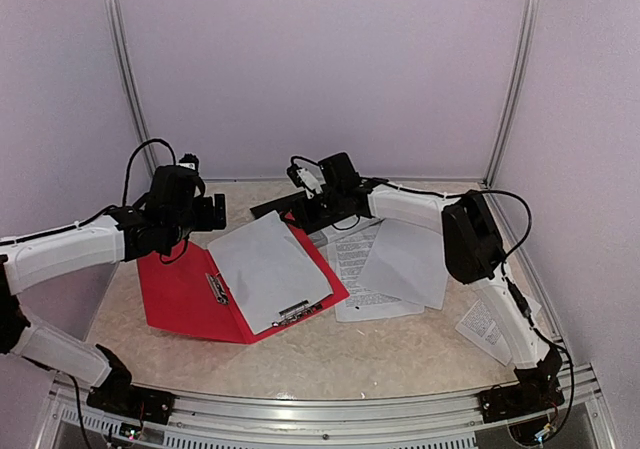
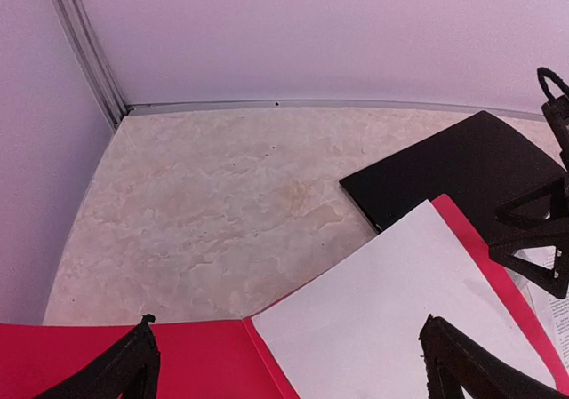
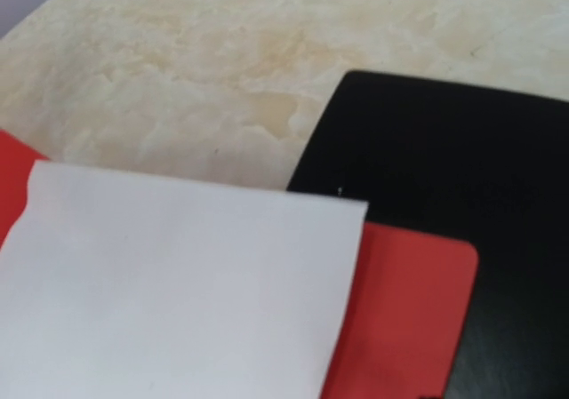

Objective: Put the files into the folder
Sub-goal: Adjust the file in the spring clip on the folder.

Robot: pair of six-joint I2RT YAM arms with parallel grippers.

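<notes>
The left claw (image 1: 213, 212) hangs with its fingers (image 2: 124, 368) spread as wide as they go and nothing between them, high above the far edge of the open red folder (image 1: 185, 294), near its fold. From there it looks ready to press the cover flat or steady it, not to carry anything. The right claw (image 1: 305, 201) reaches in from the right side to the folder's far right corner, low over a flat black board (image 3: 462, 168) that lies partly under that corner, close to the far edge of the surface (image 1: 330, 354). Its fingers do not show in its own wrist view, but they stand partly apart; no paper is seen in them. Between the two claws a blank white sheet (image 1: 265, 267) lies on the folder's right half, a little askew. Its near end is by the metal clip (image 1: 295, 313) and its far end reaches the folder's far edge, so one of the files appears to be in place, though not squared up. The other files are outside the folder. A printed sheet (image 1: 350, 259) lies just beside the folder's right edge, with a second blank sheet (image 1: 408, 262) overlapping it toward the right side of the surface. A small printed sheet (image 1: 484, 329) lies apart near the right edge, toward the near right corner. These thin papers lie flat, so pinching one up will probably be awkward.
</notes>
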